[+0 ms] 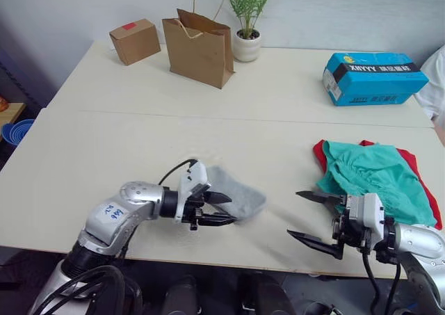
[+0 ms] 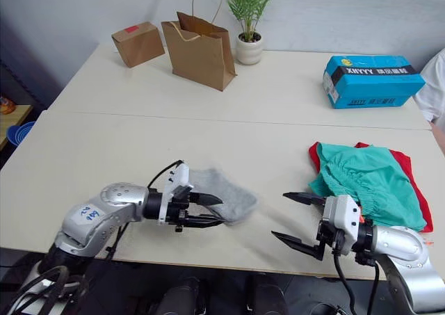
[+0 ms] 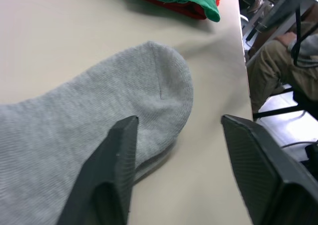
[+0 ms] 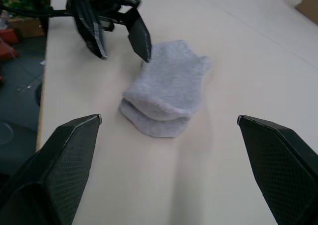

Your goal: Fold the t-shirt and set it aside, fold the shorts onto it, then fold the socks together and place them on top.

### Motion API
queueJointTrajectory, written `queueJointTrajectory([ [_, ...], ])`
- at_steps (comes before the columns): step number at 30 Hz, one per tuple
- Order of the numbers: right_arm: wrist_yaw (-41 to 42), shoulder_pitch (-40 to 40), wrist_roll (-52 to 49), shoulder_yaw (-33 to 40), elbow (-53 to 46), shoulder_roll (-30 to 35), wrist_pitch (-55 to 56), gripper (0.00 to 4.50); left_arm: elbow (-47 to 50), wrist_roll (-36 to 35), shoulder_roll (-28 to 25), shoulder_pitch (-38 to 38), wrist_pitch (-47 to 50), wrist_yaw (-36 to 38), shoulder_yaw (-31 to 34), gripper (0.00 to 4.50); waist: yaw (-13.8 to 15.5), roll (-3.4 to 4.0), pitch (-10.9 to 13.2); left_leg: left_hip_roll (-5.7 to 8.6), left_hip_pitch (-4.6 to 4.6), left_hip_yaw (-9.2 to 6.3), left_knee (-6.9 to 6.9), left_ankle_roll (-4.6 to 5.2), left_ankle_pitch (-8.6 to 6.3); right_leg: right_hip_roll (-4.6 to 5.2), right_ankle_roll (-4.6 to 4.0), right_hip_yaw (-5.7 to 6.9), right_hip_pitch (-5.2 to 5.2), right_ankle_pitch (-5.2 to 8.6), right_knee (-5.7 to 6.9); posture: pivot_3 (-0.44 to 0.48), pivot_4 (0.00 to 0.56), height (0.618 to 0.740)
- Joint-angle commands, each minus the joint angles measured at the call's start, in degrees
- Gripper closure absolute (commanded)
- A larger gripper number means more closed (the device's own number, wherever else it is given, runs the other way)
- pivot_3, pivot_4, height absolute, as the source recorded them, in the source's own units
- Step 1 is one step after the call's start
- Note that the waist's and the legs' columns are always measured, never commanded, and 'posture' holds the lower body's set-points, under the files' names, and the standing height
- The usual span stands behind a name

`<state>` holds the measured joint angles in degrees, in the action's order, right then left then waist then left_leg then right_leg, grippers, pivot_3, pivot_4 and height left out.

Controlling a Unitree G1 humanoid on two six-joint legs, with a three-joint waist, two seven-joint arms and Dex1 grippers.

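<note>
A pale tabletop seen from above, with most of the laundry job apparently finished: at the right side the red t-shirt lies folded flat, and the teal shorts sit folded on top of it, leaving only red edges showing. What remains, by the look of it, is the last step: the light grey socks lie stacked one over the other near the middle of the table's near edge, well apart from the clothing pile and not yet placed on it. The left gripper reaches in from the left with its two black fingers spread apart; one finger rests over the near end of the socks and the other sits just off their edge, so nothing is clamped. The right gripper hovers to the right of the socks, between them and the pile, its fingers also wide apart and empty. On the far side stand a small cardboard box, a brown paper bag, a potted plant and a blue box
</note>
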<state>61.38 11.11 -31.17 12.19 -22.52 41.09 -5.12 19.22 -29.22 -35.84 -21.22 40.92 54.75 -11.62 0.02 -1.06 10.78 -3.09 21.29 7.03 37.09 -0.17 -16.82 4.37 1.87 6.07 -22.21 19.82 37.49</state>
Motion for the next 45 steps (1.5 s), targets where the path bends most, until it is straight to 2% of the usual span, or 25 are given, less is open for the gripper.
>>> queueJointTrajectory([
  [1, -3.8, -0.2, -4.0, 1.6, -4.8, -0.9, -3.7, 0.00, -2.1, -5.5, -0.4, -2.3, -3.3, 4.7, 7.7, 0.73, 0.0, -0.01, 0.0, 0.00, 0.01, 0.00, 0.00, 0.00, 0.00, 0.00, 0.00, 0.00, -0.01, 0.00, 0.00, 0.000, 0.150, 0.740],
  [2, -4.6, -0.3, -4.8, 1.2, -5.8, -1.0, -5.0, 0.00, -3.5, -6.5, -0.7, -3.2, -2.9, 4.8, 9.9, 0.73, 0.0, -0.01, 0.0, 0.00, 0.03, 0.00, 0.01, -0.04, 0.02, 0.00, 0.00, 0.01, -0.02, 0.00, 0.01, 0.000, 0.150, 0.740],
  [4, -4.9, -0.2, -5.6, -0.8, -7.7, -0.3, -8.0, 0.00, -8.5, -3.5, -2.8, -5.1, -5.8, 5.4, 11.2, 0.73, 0.0, -0.01, 0.0, 0.00, 0.05, -0.01, 0.01, -0.07, 0.04, 0.01, 0.00, 0.00, -0.04, 0.00, 0.02, 0.000, 0.150, 0.740],
  [7, -6.5, -1.1, -1.5, -6.4, -8.7, 0.2, -11.1, 0.56, -21.0, 5.8, -4.6, -8.9, -17.6, 5.5, 9.6, 1.29, 0.0, -0.01, 0.0, 0.01, 0.01, 0.01, -0.02, -0.04, 0.02, 0.00, 0.00, 0.00, -0.04, 0.00, 0.01, 0.000, 0.150, 0.740],
  [9, -7.9, -2.3, 1.7, -10.1, -8.2, 0.2, -12.7, 1.23, -30.3, 11.0, -4.0, -12.1, -26.0, 5.7, 7.9, 1.94, 0.1, -0.02, 0.0, 0.02, 0.07, 0.03, 0.00, 0.08, -0.04, 0.00, 0.01, 0.02, -0.11, 0.00, 0.02, 0.000, 0.150, 0.740],
  [13, -7.2, -4.5, 9.6, -18.3, -5.5, 1.4, -12.4, 2.70, -45.4, 16.4, -0.5, -18.5, -34.0, 5.8, 6.0, 3.31, 0.3, -0.16, 0.1, 0.10, 0.29, 0.05, 0.06, 0.07, -0.01, 0.06, 0.02, 0.04, -0.26, 0.00, 0.03, 0.000, 0.150, 0.740],
  [16, -8.4, -7.4, 12.5, -22.2, -3.7, -0.4, -13.1, 3.74, -53.5, 19.9, 1.4, -21.8, -39.5, 6.1, 4.6, 4.24, 0.4, -0.36, 0.1, 0.13, 0.35, 0.05, 0.17, 0.04, 0.02, 0.07, 0.05, 0.08, -0.27, 0.00, 0.03, 0.000, 0.150, 0.740],
  [17, -8.4, -8.4, 12.5, -23.2, -3.6, -0.5, -14.6, 4.09, -55.0, 21.2, 1.7, -22.5, -41.7, 6.6, 3.9, 4.50, 0.4, -0.39, 0.1, 0.13, 0.38, 0.06, 0.19, 0.04, 0.02, 0.08, 0.06, 0.08, -0.29, 0.00, 0.03, 0.000, 0.150, 0.740],
  [18, -8.5, -9.7, 13.2, -24.4, -3.3, -1.0, -15.4, 4.47, -56.4, 22.1, 2.3, -23.6, -43.9, 6.7, 3.5, 4.50, 0.3, -0.39, 0.1, 0.14, 0.38, 0.06, 0.21, 0.03, 0.02, 0.08, 0.08, 0.08, -0.29, 0.00, 0.03, 0.000, 0.150, 0.740],
  [21, -9.4, -12.5, 13.9, -27.5, -2.7, -2.5, -19.0, 4.47, -59.3, 22.5, 5.4, -26.9, -44.6, 5.1, 4.3, 4.50, 0.1, -0.55, 0.2, 0.13, 0.41, 0.08, 0.28, 0.02, 0.06, 0.10, 0.08, 0.09, -0.31, 0.00, 0.11, 0.000, 0.150, 0.740],
  [24, -10.6, -13.6, 14.7, -28.8, -2.4, -4.0, -20.4, 4.47, -61.3, 25.1, 6.0, -27.7, -44.6, 6.3, 2.7, 4.50, -0.1, -0.58, 0.2, 0.13, 0.42, 0.06, 0.31, 0.02, 0.10, 0.11, 0.08, 0.11, -0.31, 0.00, 0.15, 0.000, 0.150, 0.740],
  [29, -13.4, -15.1, 13.8, -25.8, -1.7, -5.3, -24.0, 4.47, -58.1, 24.9, 5.3, -25.6, -39.5, 8.6, 2.7, 4.50, -0.4, -0.59, 0.2, 0.10, 0.38, 0.09, 0.28, -0.06, 0.20, 0.08, 0.08, 0.08, -0.34, 0.00, 0.25, 0.000, 0.150, 0.740],
  [34, -14.2, -16.8, 15.0, -23.1, 2.3, -4.7, -22.2, 4.47, -47.4, 22.4, 3.7, -18.6, -32.7, 10.7, 3.8, 4.50, -0.2, -0.60, 0.2, 0.11, 0.37, 0.06, 0.30, -0.05, 0.23, 0.12, 0.08, 0.07, -0.33, 0.00, 0.28, 0.000, 0.150, 0.740],
  [41, -15.3, -20.9, 16.3, -21.5, 10.5, -6.0, -18.4, 4.47, -29.2, 18.7, 2.3, -6.9, -23.0, 5.3, 8.1, 4.50, -0.3, -0.61, 0.2, 0.14, 0.29, 0.03, 0.28, -0.01, 0.25, 0.19, 0.08, 0.04, -0.26, 0.00, 0.32, 0.000, 0.150, 0.740],
  [45, -14.4, -21.8, 15.8, -21.6, 12.2, -6.3, -17.6, 4.47, -24.1, 18.1, 2.7, -3.5, -20.6, 1.3, 10.0, 4.50, -0.2, -0.61, 0.2, 0.14, 0.27, 0.02, 0.27, 0.02, 0.23, 0.22, 0.08, 0.04, -0.25, -0.01, 0.34, 0.000, 0.150, 0.740],
])
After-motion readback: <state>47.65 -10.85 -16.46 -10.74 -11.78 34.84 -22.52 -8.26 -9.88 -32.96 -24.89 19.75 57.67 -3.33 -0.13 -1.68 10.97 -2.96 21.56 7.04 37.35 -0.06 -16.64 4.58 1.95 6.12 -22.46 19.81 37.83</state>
